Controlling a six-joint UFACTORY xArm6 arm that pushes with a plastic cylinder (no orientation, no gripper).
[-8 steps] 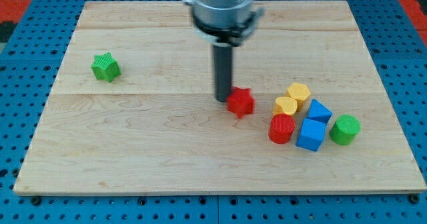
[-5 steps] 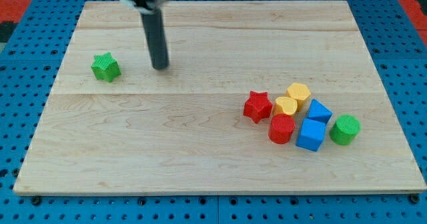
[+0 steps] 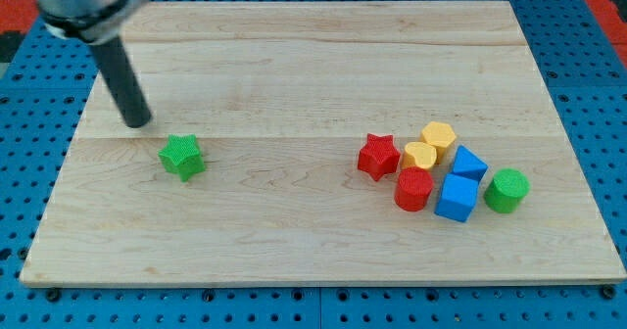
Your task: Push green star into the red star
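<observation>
One green star point(image 3: 182, 157) (mid-left) | my tip point(image 3: 137, 122) upper-left | red star point(image 3: 378, 157) well right

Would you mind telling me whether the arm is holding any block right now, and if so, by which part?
Nothing is held. My tip stands apart from the green star, toward the view's upper left of it, touching no block.
</observation>
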